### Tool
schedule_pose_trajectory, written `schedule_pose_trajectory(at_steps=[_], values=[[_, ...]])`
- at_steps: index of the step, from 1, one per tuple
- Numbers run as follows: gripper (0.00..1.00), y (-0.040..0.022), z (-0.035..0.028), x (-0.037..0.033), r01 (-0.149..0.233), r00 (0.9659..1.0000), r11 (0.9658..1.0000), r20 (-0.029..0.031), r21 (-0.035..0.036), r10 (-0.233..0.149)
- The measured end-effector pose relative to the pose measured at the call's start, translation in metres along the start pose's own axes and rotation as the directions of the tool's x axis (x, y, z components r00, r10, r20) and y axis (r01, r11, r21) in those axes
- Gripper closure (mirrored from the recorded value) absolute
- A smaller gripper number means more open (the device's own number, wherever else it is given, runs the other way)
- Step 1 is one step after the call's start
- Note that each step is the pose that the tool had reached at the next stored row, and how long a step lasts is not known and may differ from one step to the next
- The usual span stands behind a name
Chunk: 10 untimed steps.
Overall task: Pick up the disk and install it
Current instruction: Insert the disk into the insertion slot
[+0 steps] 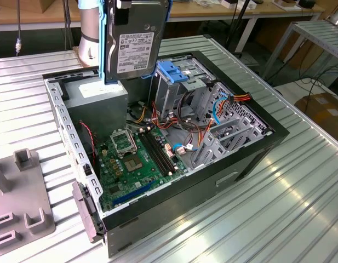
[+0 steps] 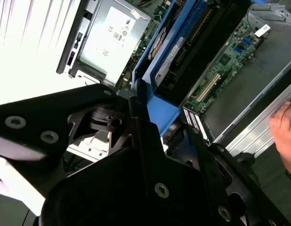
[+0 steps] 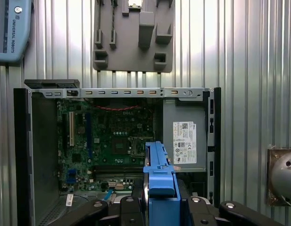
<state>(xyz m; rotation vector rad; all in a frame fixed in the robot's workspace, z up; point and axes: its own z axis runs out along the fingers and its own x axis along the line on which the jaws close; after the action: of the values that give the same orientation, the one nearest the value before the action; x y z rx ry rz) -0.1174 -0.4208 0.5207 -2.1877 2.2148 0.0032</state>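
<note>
Tool clamped on disk, held upright above open computer case.

The light is bright and even in the exterior view. The ribbed table shows soft white streaks of glare toward 4 o'clock, and the white label of the disk, toward 12 o'clock, is well lit. Inside the computer case there is mild shade. In the second wrist view the table is burnt out to plain white; in the first wrist view its ribs carry thin bright lines
</note>
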Motion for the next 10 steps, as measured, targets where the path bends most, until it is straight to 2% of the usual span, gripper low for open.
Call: schedule_pose_trajectory(at_steps=[10], values=[[0.63,-0.0003,0.0000,0.0014,0.000,1.0000,1.0000,0.0000,0.0000,0.000]])
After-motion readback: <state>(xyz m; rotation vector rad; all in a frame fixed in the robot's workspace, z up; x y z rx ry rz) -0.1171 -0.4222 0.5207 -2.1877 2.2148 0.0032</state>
